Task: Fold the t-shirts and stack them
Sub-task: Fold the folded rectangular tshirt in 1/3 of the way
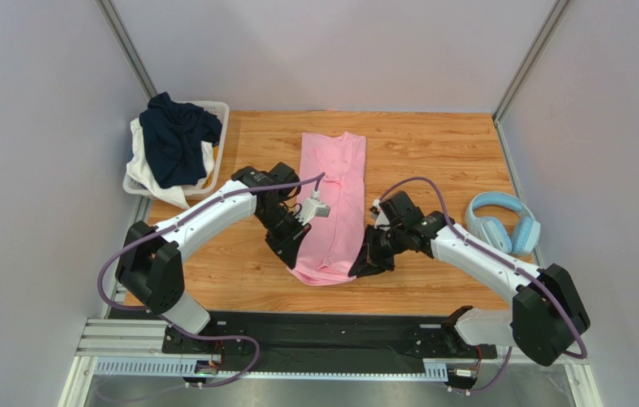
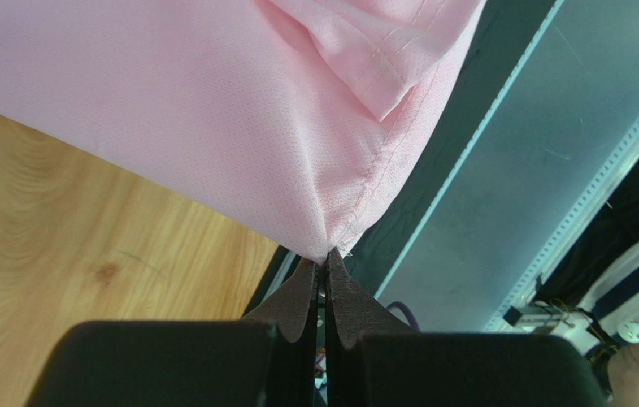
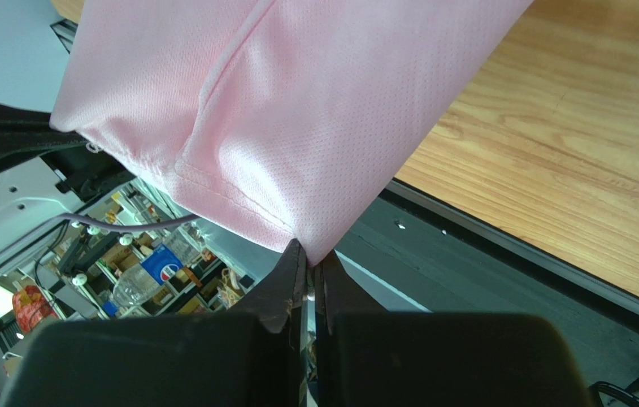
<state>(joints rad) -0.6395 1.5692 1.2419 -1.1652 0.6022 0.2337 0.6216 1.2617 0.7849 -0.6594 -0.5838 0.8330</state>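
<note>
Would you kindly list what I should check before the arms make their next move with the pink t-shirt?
1. Left jaws shut on the pink t-shirt, near corner: ok.
2. Right jaws shut on its other near corner: ok.
3. Far end flat on the table: ok.
4. Headphones apart from the shirt: ok.
5. All cloth layers caught: cannot tell.
6. Navy t-shirt folded: not ok, heaped in the basket.
</note>
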